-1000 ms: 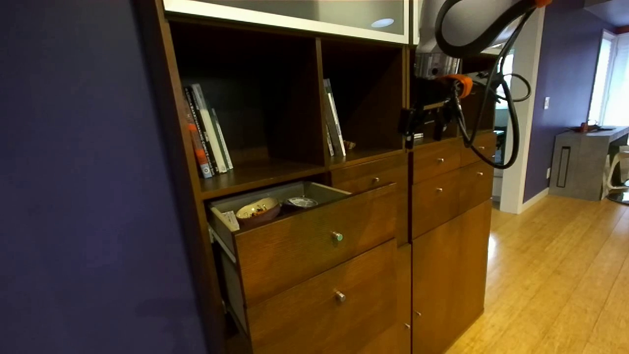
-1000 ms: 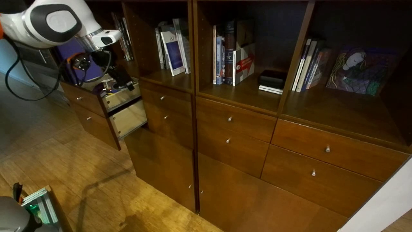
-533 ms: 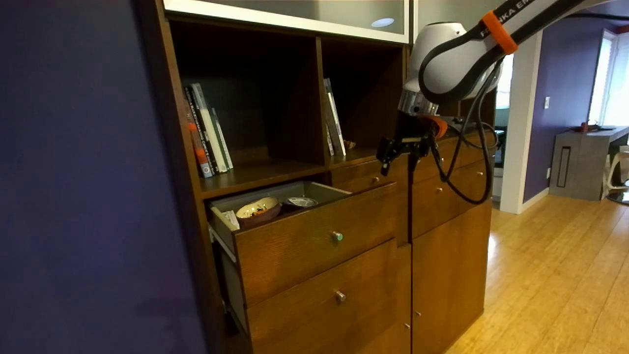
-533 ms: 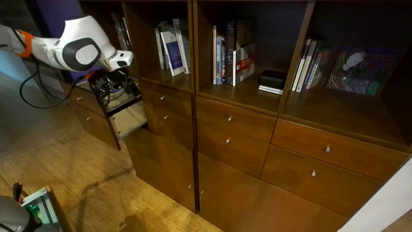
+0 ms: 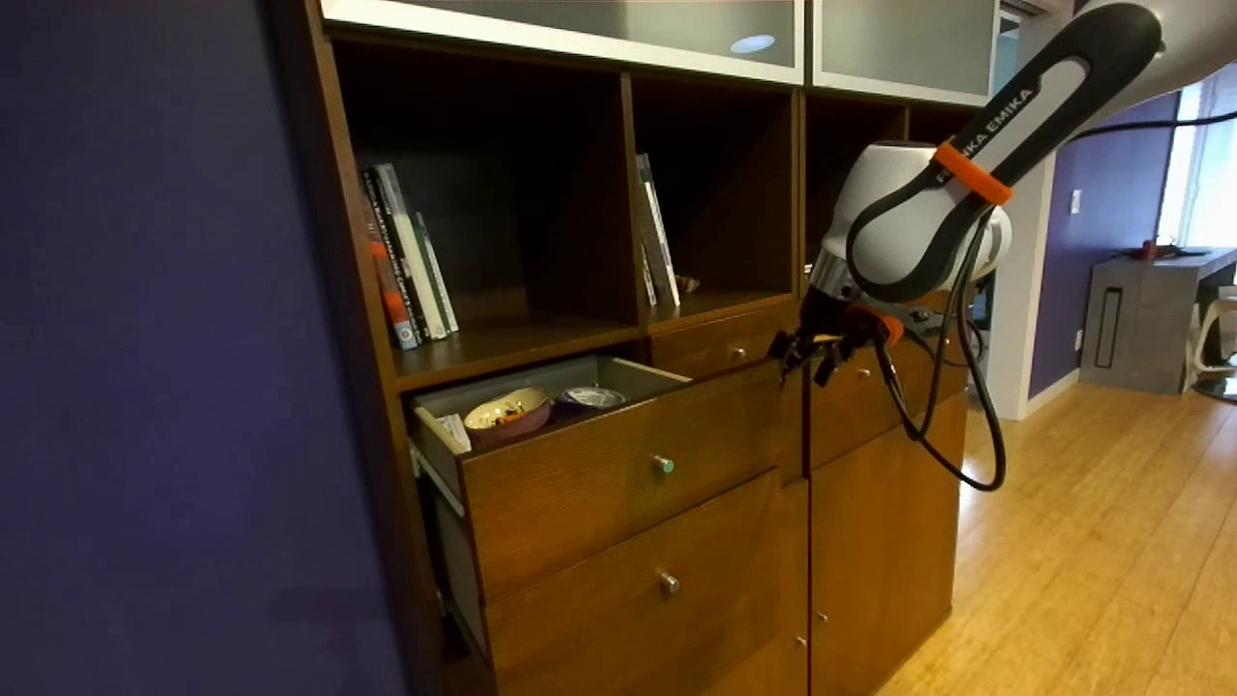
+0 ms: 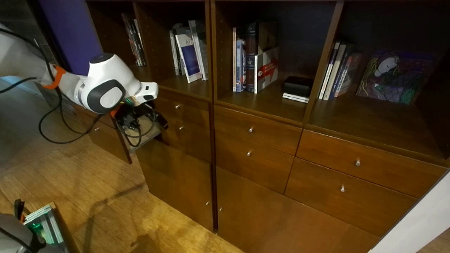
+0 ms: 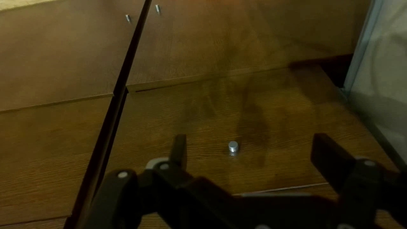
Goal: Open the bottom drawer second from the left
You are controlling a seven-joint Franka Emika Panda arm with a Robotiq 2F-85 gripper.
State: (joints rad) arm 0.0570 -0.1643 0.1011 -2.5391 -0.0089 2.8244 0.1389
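The bottom drawer second from the left (image 6: 191, 142) is shut, with a small round metal knob (image 6: 181, 128). In the wrist view its brown front (image 7: 197, 121) fills the middle, and the knob (image 7: 233, 146) shows between the fingers, nearer the left one. In an exterior view only a strip of this drawer (image 5: 792, 425) shows past the open drawer. My gripper (image 7: 250, 141) is open and empty, its fingers wide apart on either side of the knob in that view. In an exterior view the gripper (image 5: 802, 372) is tilted down toward the drawer fronts; contact does not show.
The leftmost upper drawer (image 5: 618, 474) and lower drawer (image 5: 638, 590) stand pulled out beside the arm. The lower one's pale side wall (image 7: 381, 63) shows at the right in the wrist view. A cabinet door (image 7: 222, 38) adjoins the drawer. A cable (image 5: 976, 387) hangs from the arm.
The arm and gripper have come down from shelf height to the drawer fronts. In an exterior view they moved down and right, closer to the second column. No drawer has moved.
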